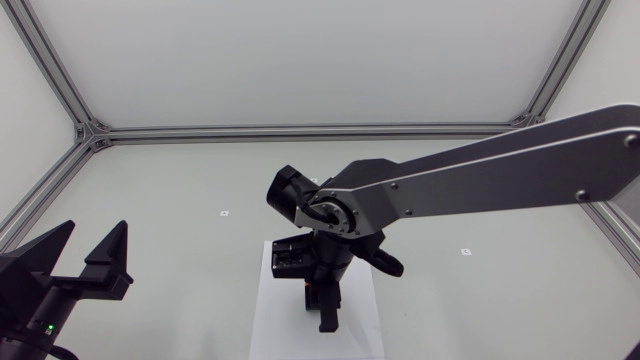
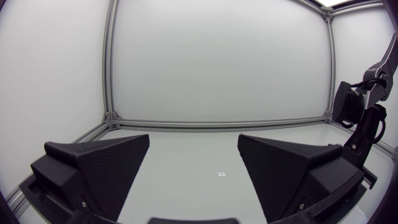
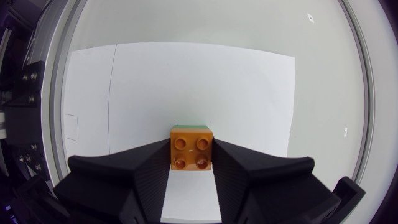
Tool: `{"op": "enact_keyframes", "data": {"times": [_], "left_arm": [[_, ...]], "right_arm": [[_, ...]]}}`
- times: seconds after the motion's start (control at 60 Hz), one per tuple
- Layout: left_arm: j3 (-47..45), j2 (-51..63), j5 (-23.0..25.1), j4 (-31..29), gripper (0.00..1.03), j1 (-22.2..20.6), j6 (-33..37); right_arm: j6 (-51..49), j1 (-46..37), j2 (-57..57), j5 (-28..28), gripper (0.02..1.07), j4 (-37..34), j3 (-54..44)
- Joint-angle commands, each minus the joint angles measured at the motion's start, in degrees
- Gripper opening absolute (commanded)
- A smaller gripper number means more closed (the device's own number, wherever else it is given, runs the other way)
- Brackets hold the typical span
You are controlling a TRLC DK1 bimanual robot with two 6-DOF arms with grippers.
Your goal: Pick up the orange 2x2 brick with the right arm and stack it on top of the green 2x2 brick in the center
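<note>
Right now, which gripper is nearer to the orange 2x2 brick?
Right. The right gripper holds the orange 2x2 brick between its fingers. The left gripper sits open, far off on my left side.

An orange 2x2 brick (image 3: 192, 147) is shown, and a thin green edge of the green 2x2 brick (image 3: 191, 126) is seen just past it. The right jaws are matte black. The left jaws are black too, with finely stippled inner faces. The right arm (image 1: 480, 175) is finished in silver-grey with black joints. A white sheet (image 3: 186, 81) is laid on the pale grey counter (image 1: 180, 180), which is marked with small white markers (image 1: 225, 212). A green light (image 1: 48, 328) is lit on the black left arm (image 1: 25, 300).
</note>
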Motion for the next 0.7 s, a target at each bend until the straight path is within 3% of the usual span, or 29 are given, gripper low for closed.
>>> {"op": "enact_keyframes", "data": {"times": [0.0,0.683], "left_arm": [[-2.3,-0.3,0.1,-0.6,0.99,0.1,0.3],[-2.3,-0.3,0.1,-0.6,0.99,0.1,0.3]], "right_arm": [[0.0,-0.8,2.0,1.7,0.13,-2.8,-3.6],[0.9,1.7,3.1,1.0,0.13,-1.5,-3.0]]}}
